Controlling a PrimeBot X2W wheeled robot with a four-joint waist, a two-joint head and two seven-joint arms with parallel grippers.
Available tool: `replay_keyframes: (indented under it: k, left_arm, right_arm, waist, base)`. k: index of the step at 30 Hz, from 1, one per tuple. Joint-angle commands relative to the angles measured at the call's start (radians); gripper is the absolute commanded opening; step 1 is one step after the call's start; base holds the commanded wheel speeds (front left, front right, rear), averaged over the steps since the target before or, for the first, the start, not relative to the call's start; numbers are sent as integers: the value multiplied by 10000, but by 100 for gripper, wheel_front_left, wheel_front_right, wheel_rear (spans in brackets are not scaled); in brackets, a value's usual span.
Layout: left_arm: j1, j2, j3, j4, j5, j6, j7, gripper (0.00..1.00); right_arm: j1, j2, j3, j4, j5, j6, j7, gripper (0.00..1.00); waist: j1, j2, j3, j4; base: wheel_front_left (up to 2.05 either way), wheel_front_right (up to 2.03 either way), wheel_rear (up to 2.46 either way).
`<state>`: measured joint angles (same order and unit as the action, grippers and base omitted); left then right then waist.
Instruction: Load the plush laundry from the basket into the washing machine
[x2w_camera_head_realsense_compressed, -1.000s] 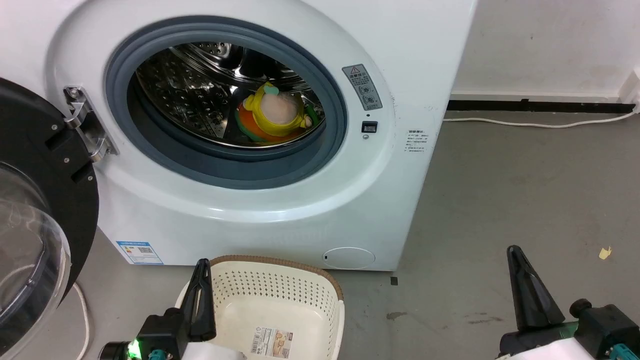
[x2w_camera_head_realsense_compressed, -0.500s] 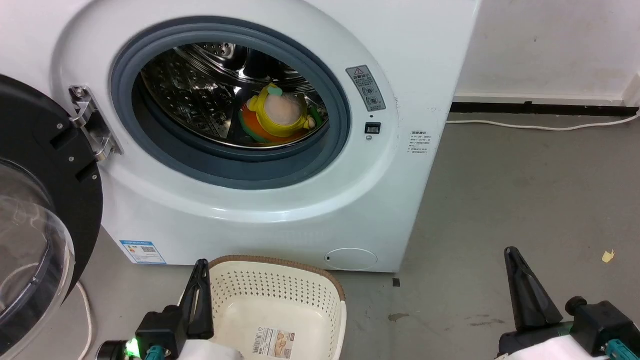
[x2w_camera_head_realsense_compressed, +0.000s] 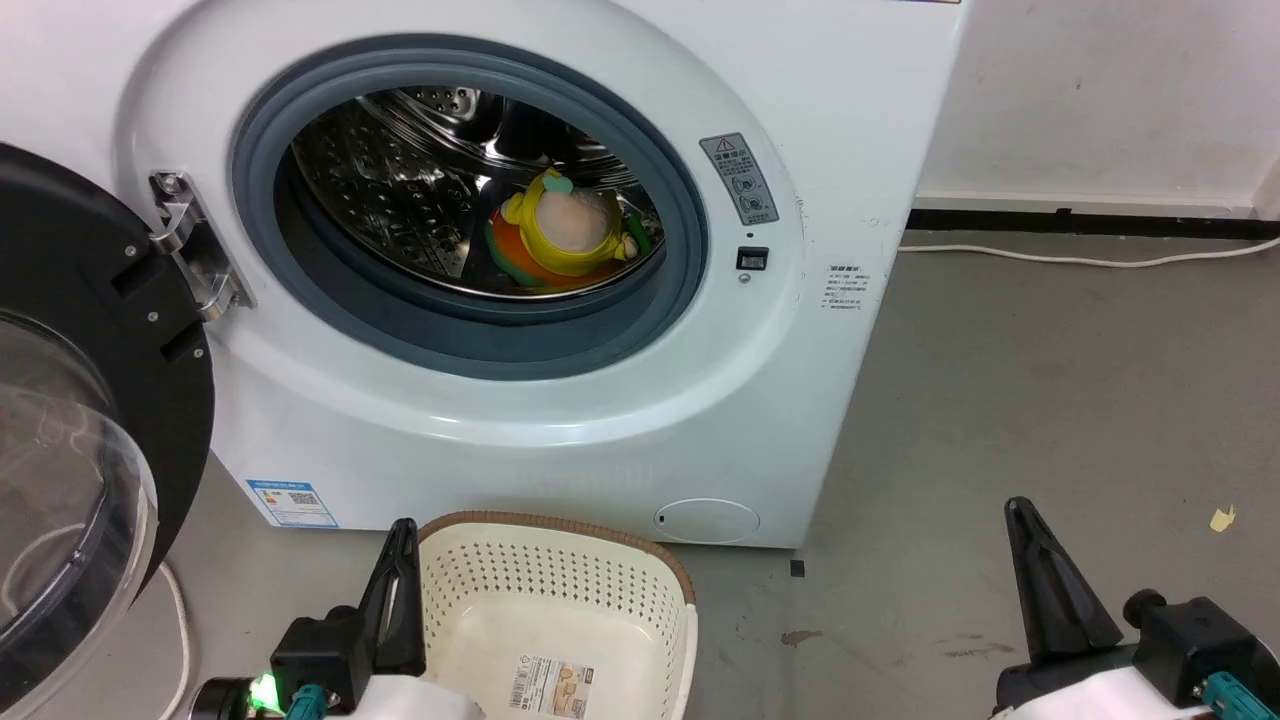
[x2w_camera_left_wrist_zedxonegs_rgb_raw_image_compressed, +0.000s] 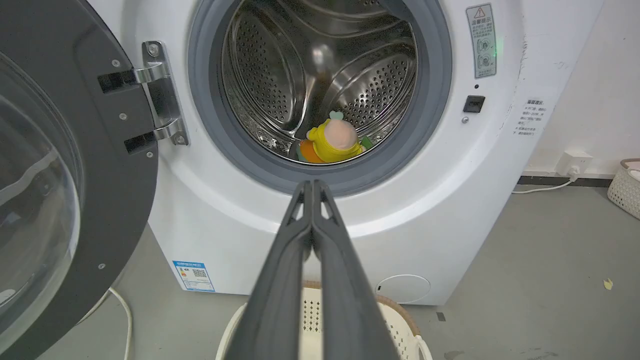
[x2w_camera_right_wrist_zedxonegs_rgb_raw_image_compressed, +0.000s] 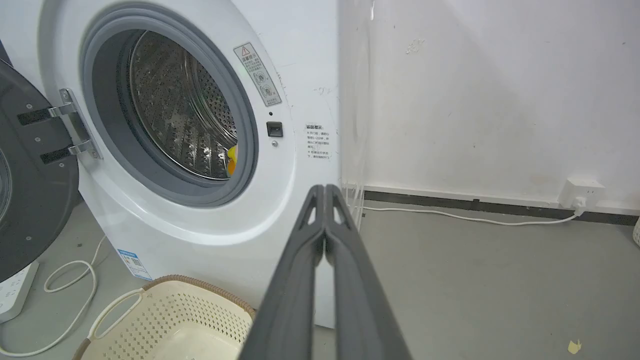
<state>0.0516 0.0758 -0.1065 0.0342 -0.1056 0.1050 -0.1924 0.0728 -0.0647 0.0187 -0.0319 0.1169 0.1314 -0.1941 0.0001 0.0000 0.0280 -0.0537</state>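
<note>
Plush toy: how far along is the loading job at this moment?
Done: the plush toy lies inside the drum of the washing machine, and the visible part of the basket holds only its sticker. In hand: nothing; the left end effector and right end effector are shut and empty. Left: no loading that I can see; the door stands open.

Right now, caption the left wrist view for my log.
Shut left gripper points at the open washing machine, plush laundry lying inside.

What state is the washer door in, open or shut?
Open. The door hangs swung out on its hinge, leaving the drum and the plush inside it in plain sight.
</note>
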Motion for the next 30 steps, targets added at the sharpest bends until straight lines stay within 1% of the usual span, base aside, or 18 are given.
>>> replay_keyframes:
  k: [1,30]
  left_arm:
    - [-118,-34,78,-60,101,-42,52,0]
    - [-253,-109,412,-155,424,-383,686,0]
  right_arm:
    - [-165,33,-26,49,-101,-2,61,0]
    - [-355,71,-81,141,-462,-4,697,0]
  waist:
    - [-1,0,-4,8]
    - [-1,0,-98,187]
  base:
    - [0,0,0]
    - [0,0,0]
